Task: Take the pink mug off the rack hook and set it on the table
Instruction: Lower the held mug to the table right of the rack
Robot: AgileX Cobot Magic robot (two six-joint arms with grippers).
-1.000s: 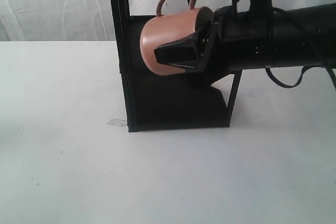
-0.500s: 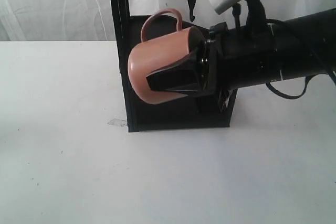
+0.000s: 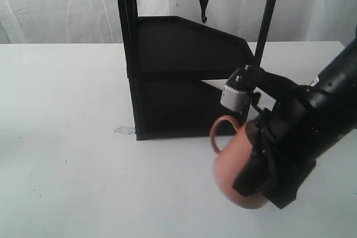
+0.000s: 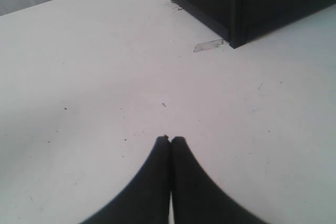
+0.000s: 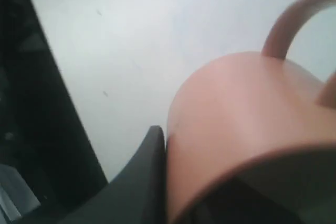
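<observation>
The pink mug [image 3: 228, 168] is off the rack and tilted on its side, well above the table [image 3: 67, 165] in front of the rack's right post. My right gripper [image 3: 257, 166] is shut on its rim, one finger [image 5: 148, 169] pressed against the outer wall [image 5: 241, 114] and the other hidden inside. The handle [image 3: 216, 135] points back toward the rack. The mug does not touch the table. The rack hook [image 3: 203, 1] on the top crossbar hangs bare. My left gripper [image 4: 170, 140] is shut and empty, above the white tabletop [image 4: 105, 77].
The tall black rack [image 3: 184, 82] stands at the middle back, with its foot [image 4: 231, 9] showing in the left wrist view. A scrap of clear tape [image 3: 124, 130] lies by its front left corner.
My right gripper has carried the mug off the hook, then down and to the right, from beside the top crossbar to well above the table in front of the rack.
</observation>
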